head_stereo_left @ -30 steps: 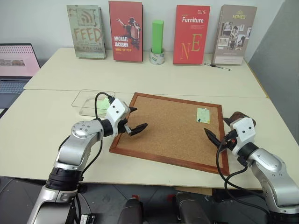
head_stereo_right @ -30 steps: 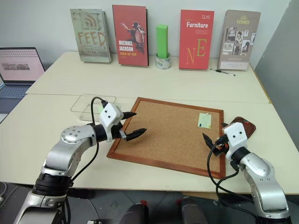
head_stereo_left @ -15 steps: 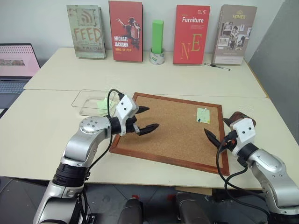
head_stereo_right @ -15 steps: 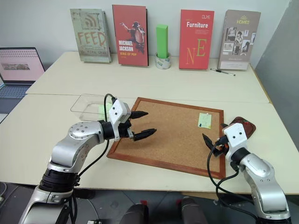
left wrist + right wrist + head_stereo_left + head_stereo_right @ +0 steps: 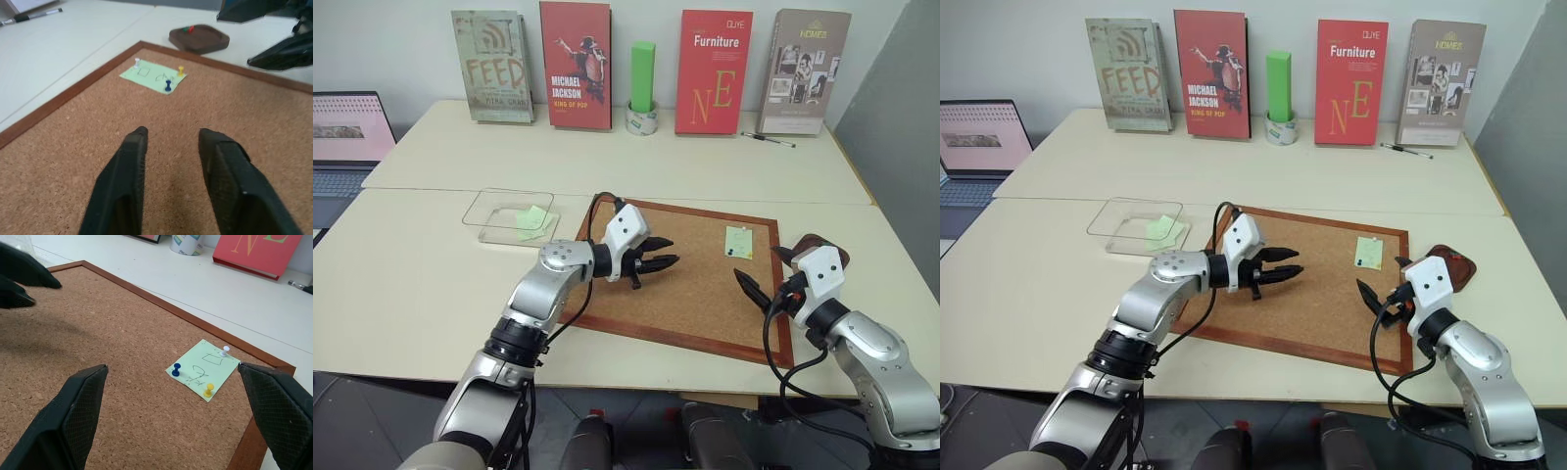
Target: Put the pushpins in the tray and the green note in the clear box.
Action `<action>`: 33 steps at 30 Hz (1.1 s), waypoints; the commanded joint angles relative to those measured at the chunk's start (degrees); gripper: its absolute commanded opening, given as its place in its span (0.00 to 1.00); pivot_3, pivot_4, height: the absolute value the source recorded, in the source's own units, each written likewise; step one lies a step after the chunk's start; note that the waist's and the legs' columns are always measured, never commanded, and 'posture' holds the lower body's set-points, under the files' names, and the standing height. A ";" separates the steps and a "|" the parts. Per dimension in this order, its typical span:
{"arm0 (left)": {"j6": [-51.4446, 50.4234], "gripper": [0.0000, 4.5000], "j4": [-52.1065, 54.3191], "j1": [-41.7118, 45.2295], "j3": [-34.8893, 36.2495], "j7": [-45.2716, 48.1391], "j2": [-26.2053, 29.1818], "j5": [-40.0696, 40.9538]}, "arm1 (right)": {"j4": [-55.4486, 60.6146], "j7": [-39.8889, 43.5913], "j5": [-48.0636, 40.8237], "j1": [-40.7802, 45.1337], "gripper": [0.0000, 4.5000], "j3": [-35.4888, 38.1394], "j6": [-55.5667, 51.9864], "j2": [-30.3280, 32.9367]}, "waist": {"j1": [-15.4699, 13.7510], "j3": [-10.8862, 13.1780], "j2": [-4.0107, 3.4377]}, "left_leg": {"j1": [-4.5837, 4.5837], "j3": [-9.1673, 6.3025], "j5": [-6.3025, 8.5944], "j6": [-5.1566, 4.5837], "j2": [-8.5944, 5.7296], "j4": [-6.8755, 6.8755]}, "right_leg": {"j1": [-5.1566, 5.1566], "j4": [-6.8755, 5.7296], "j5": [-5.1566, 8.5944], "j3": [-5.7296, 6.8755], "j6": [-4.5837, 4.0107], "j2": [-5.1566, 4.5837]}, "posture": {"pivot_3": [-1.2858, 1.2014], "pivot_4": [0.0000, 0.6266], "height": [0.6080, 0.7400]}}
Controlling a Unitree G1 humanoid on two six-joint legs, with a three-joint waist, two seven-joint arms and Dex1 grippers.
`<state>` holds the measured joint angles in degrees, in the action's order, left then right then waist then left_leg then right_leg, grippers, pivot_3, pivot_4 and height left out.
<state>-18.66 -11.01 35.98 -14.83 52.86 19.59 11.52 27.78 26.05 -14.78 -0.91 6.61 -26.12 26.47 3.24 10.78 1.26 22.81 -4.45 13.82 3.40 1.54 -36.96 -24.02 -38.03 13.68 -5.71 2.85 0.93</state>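
Head views: your left gripper [image 5: 664, 262] hovers over the middle of the corkboard [image 5: 685, 323], fingers a narrow gap apart, holding nothing. Your right gripper [image 5: 766, 281] sits over the board's right edge, fingers spread wide, empty. The green note [image 5: 739, 241] is pinned near the board's far right corner. The tray [image 5: 1452, 266] lies on the table just off the board's right edge, behind the right gripper. The clear box [image 5: 509, 214] sits left of the board with a pale green slip [image 5: 532, 219] inside. Left wrist view: black fingers [image 5: 122, 186] apart with cork between them; ahead, the note carries three pushpins [image 5: 168, 85], white, blue and yellow; the tray beyond the frame holds small red and green bits. Right wrist view: fingers far apart, note and its three pins between them, near the frame corner.
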 commanded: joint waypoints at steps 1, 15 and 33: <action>4.75 0.19 -4.77 2.82 -0.99 -1.02 -3.00 -2.35 | 1.45 -0.54 -1.11 2.20 1.00 1.13 -1.18 0.28 | -0.03 0.00 0.00 | 0.01 0.00 0.00 0.00 -0.01 -0.01 | 0.00 0.01 -0.01 -0.01 0.01 0.00 | 0.52 0.24 1.00; 11.75 0.01 -16.80 3.05 -2.55 -1.15 -7.33 -7.62 | -22.39 -0.75 -1.64 24.07 1.00 1.06 -8.60 0.84 | 0.06 -0.01 -0.01 | 0.01 0.00 0.00 -0.01 -0.06 0.01 | 0.00 0.00 -0.03 -0.04 0.04 -0.02 | 0.52 0.24 1.00; 7.50 0.00 -11.11 -0.07 -2.24 -1.37 -6.90 -7.75 | -53.17 -0.25 6.20 38.01 0.80 -2.92 6.96 -2.55 | 0.20 -0.02 -0.05 | 0.00 0.00 0.00 -0.01 -0.06 0.02 | 0.01 -0.01 -0.04 -0.04 0.04 -0.01 | 0.52 0.24 1.00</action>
<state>-10.81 -23.61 36.37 -17.02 51.33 12.55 3.96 -25.67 25.75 -9.01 35.56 3.23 -21.40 23.82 3.45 10.75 1.21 22.81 -4.45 13.82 3.39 1.48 -36.94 -24.02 -38.04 13.64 -5.76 2.89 0.92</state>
